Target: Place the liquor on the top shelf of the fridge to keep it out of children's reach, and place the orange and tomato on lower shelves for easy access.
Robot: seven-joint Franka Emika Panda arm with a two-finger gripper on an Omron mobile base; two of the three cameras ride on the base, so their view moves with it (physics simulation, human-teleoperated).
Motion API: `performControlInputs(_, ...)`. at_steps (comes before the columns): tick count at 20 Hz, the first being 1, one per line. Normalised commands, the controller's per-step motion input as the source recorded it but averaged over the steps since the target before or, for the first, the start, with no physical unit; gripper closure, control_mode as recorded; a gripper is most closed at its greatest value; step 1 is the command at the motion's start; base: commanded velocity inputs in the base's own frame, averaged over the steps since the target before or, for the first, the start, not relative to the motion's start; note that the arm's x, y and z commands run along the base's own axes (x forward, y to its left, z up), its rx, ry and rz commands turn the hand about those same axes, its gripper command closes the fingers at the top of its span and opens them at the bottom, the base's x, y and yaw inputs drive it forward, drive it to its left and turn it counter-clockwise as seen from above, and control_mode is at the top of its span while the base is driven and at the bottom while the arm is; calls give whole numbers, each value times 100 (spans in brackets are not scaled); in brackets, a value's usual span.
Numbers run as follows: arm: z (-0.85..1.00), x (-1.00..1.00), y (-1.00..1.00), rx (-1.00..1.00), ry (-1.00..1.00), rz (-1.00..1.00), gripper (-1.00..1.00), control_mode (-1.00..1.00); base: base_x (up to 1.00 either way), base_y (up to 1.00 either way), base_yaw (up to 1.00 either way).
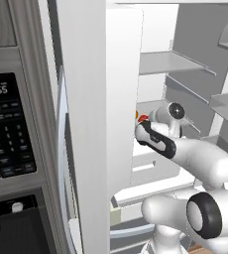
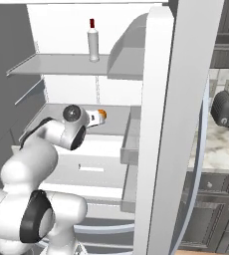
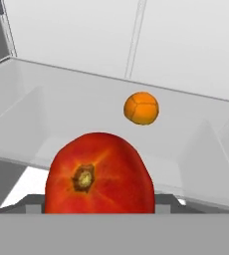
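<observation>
On the far left of the left base view the microwave (image 1: 7,124) shows a lit clock reading what looks like "4:55", any digit before the 4 cut off; its keypad lettering is too small to read, and no brand shows anywhere. Moving right, past the open fridge (image 1: 88,124) door edge, the arm reaches into the white cavity at a lower shelf (image 3: 86,124). There the pincer (image 1: 142,120) carries the tomato (image 3: 99,174), which sits large and close between the finger tips in the hand view; the fingers themselves are mostly hidden behind it, so the grip is probably closed on it, though I judge that from its position. Just beyond, the orange (image 3: 142,108) already rests on that same lower shelf. Up on the thin grey top shelf (image 2: 52,64) the liquor bottle (image 2: 93,42) stands upright, its label unreadable. So two of three items look placed; what remains is setting the tomato down and letting go. At the far right a toaster (image 2: 226,107) sits on the marble worktop (image 2: 221,149).
</observation>
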Motion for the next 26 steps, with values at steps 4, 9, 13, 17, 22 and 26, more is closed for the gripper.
performControlInputs(4,-24,68,0,0,6,-1,100,-100,0,0,0)
performControlInputs(9,-36,62,-2,1,2,0,100,-100,0,0,0)
performControlInputs(13,-46,59,-8,2,0,0,100,-100,0,0,0)
performControlInputs(17,-42,59,-13,3,0,0,100,-100,0,0,0)
performControlInputs(22,-35,64,-10,3,0,0,100,-100,0,0,0)
performControlInputs(26,-33,69,-2,1,0,0,-100,-100,0,0,0)
